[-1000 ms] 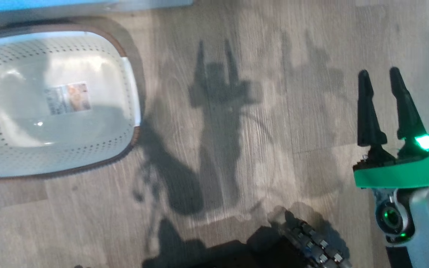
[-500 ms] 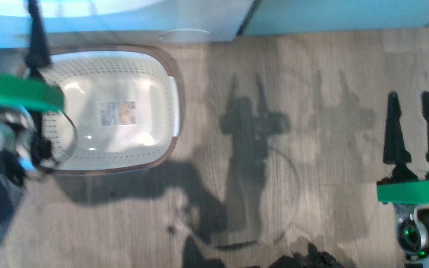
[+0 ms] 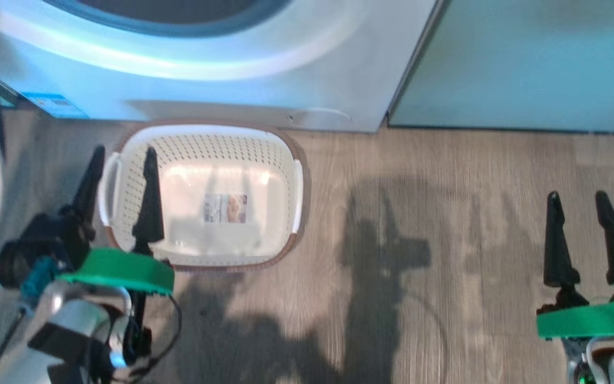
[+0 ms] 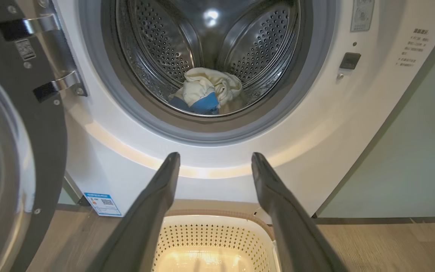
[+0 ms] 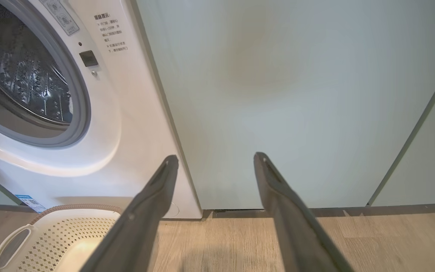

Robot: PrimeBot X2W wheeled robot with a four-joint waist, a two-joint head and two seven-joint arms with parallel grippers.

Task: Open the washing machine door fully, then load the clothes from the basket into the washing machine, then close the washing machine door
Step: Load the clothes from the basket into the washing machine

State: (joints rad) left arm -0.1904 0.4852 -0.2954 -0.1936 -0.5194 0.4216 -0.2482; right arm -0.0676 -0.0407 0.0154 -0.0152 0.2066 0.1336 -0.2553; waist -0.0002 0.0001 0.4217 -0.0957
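Glossy black plastic is seen at the far left, where the large round washing machine door with its clear bulging window is swung wide open on its hinges. Just to its right the left gripper is held over the left end of the small cream perforated basket, its two dark fingers spread apart and nothing between them. The basket, bare but for its label, is set on the grey wood-look floor against the foot of the white front-loading washing machine. The pale yellow clothes with a blue cuff are heaped at the front edge of the drum's bottom, close to the grey seal. Further right stand pale green cabinets, faced by the right gripper, jaws likewise apart and empty.

Loading is judged done; closing remains. A cuff so near the seal could be pinched when the door is shut, and the glossy rim could slip off a pushing finger. The basket might be knocked by a low sweep.

The door lies left of the left jaws, apart from them; the clothes lie ahead of and above them, well apart.
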